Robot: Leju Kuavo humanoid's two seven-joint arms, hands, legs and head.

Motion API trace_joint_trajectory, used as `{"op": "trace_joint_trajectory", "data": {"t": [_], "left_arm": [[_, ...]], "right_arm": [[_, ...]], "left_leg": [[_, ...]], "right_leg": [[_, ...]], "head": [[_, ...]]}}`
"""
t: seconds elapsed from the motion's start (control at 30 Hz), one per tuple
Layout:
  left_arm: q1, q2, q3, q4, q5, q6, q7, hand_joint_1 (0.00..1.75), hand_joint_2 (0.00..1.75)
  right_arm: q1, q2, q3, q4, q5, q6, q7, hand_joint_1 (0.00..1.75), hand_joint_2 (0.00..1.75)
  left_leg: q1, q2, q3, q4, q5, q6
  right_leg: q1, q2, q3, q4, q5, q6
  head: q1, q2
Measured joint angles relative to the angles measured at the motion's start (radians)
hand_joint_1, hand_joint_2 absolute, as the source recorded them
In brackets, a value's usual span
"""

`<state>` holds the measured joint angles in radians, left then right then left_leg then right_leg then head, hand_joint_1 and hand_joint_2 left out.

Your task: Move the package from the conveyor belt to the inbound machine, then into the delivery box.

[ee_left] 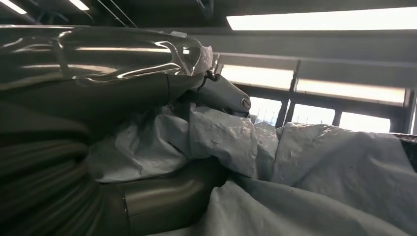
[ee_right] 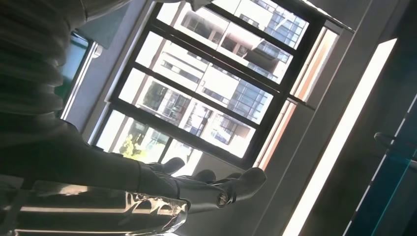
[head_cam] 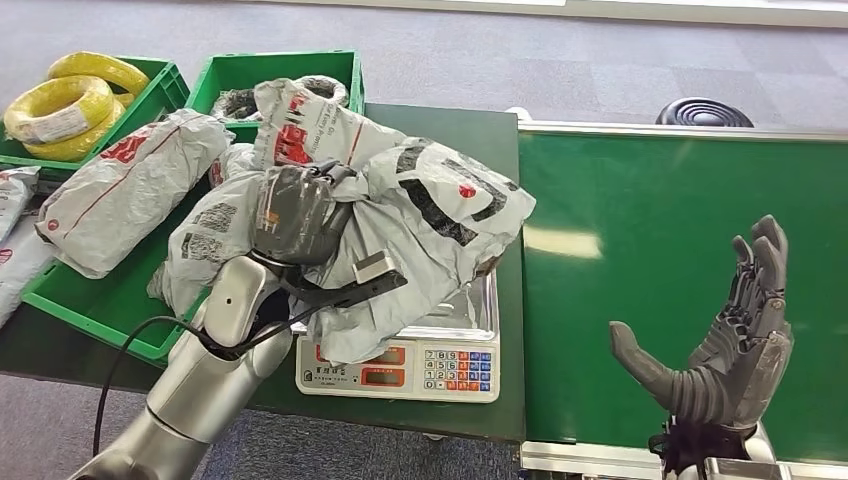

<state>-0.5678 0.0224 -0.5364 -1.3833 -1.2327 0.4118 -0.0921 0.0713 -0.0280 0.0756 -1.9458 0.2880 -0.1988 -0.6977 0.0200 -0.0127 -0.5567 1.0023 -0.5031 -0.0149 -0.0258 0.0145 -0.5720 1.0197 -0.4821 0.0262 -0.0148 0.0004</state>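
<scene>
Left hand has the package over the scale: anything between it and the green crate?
Partly. The left hand grips the package over the scale. The green crate beside it already holds another grey package, so the open room left for a drop is limited.

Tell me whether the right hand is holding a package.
No. The right hand is open and empty above the green belt; the left hand grips the package.
</scene>
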Motion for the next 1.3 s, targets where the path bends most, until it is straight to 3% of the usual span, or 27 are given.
{"op": "trace_joint_trajectory", "data": {"t": [0.1,0.2,0.37,0.43,0.47,0.53,0.6,0.77,0.8,0.9,0.93,1.03,1.3], "left_arm": [[-0.006,0.007,0.045,-0.119,0.000,0.148,-0.008,1.75,1.75],[-0.054,0.013,0.118,-0.214,-0.006,0.193,0.015,1.75,1.75],[-0.111,0.020,0.269,-0.254,-0.003,0.180,0.045,1.75,1.75],[-0.120,0.025,0.318,-0.246,-0.005,0.109,0.108,1.75,1.75],[-0.132,0.034,0.344,-0.227,0.004,0.030,0.161,1.75,1.75],[-0.177,0.064,0.405,-0.130,0.052,-0.157,0.245,1.75,1.75],[-0.232,0.105,0.465,0.038,0.092,-0.267,0.258,1.75,1.75],[-0.324,0.176,0.540,0.453,0.056,-0.214,0.242,1.71,1.75],[-0.331,0.185,0.548,0.510,0.053,-0.210,0.242,1.50,1.75],[-0.339,0.204,0.566,0.626,0.052,-0.216,0.239,0.43,1.75],[-0.339,0.209,0.572,0.650,0.056,-0.217,0.235,0.21,1.75],[-0.338,0.217,0.587,0.694,0.067,-0.216,0.226,0.00,1.75],[-0.317,0.230,0.622,0.691,0.089,-0.129,0.218,0.00,1.75]], "right_arm": [[0.021,0.017,-0.001,0.003,0.006,-0.015,0.000,0.00,1.75],[0.039,0.023,-0.002,0.007,-0.002,-0.045,0.000,0.00,1.75],[0.066,0.024,-0.003,0.008,-0.029,-0.069,0.000,0.00,1.75],[0.070,0.024,-0.004,0.009,-0.034,-0.074,0.000,0.00,1.75],[0.070,0.024,-0.007,0.010,-0.038,-0.077,0.000,0.00,1.75],[0.071,0.024,-0.014,0.013,-0.044,-0.075,0.000,0.00,1.75],[0.071,0.024,-0.021,0.018,-0.047,-0.068,0.000,0.00,1.75],[0.070,0.025,-0.027,0.032,-0.039,-0.063,0.003,0.00,1.75],[0.070,0.025,-0.027,0.034,-0.037,-0.064,0.006,0.00,1.75],[0.070,0.025,-0.027,0.040,-0.033,-0.072,0.013,0.00,1.75],[0.071,0.025,-0.027,0.041,-0.033,-0.075,0.015,0.00,1.75],[0.073,0.026,-0.027,0.043,-0.033,-0.083,0.018,0.00,1.75],[0.080,0.026,-0.020,0.045,-0.030,-0.095,0.033,0.00,1.75]], "left_leg": [[0.000,0.000,-0.001,0.000,0.000,0.000],[0.000,0.000,-0.001,0.000,0.000,0.000],[0.000,0.001,0.000,0.000,0.000,0.000],[0.000,0.001,0.001,0.000,0.000,0.000],[0.000,0.001,0.001,0.000,0.000,0.000],[0.000,0.001,0.001,0.000,0.001,0.000],[0.000,0.003,0.002,-0.001,0.002,-0.002],[0.001,0.007,0.002,0.000,0.003,-0.003],[0.001,0.007,0.001,0.000,0.003,-0.003],[0.001,0.007,-0.001,0.000,0.003,-0.003],[0.001,0.007,-0.002,0.000,0.003,-0.003],[0.001,0.006,-0.003,0.000,0.003,-0.003],[0.001,0.005,-0.003,0.000,0.003,-0.003]], "right_leg": [[0.000,0.000,-0.001,0.000,0.000,0.000],[0.000,0.000,-0.001,0.000,0.000,0.000],[0.000,0.000,-0.001,0.000,0.000,0.000],[0.000,0.000,-0.001,0.000,0.000,0.000],[0.000,0.000,0.000,0.000,0.000,0.000],[0.000,0.000,0.000,0.000,0.001,-0.001],[0.000,0.003,-0.001,0.001,0.002,-0.002],[0.001,0.007,-0.003,0.002,0.003,-0.004],[0.001,0.007,-0.003,0.002,0.003,-0.004],[0.001,0.006,-0.005,0.002,0.003,-0.004],[0.001,0.006,-0.005,0.002,0.003,-0.004],[0.000,0.006,-0.006,0.002,0.003,-0.004],[0.001,0.006,-0.006,0.002,0.003,-0.004]], "head": [[0.000,0.000],[0.000,0.000],[0.000,0.000],[0.000,0.000],[0.000,0.000],[0.000,0.000],[0.000,0.000],[0.000,0.000],[0.000,0.000],[0.000,0.000],[0.000,0.000],[0.000,0.000],[0.000,0.000]]}}
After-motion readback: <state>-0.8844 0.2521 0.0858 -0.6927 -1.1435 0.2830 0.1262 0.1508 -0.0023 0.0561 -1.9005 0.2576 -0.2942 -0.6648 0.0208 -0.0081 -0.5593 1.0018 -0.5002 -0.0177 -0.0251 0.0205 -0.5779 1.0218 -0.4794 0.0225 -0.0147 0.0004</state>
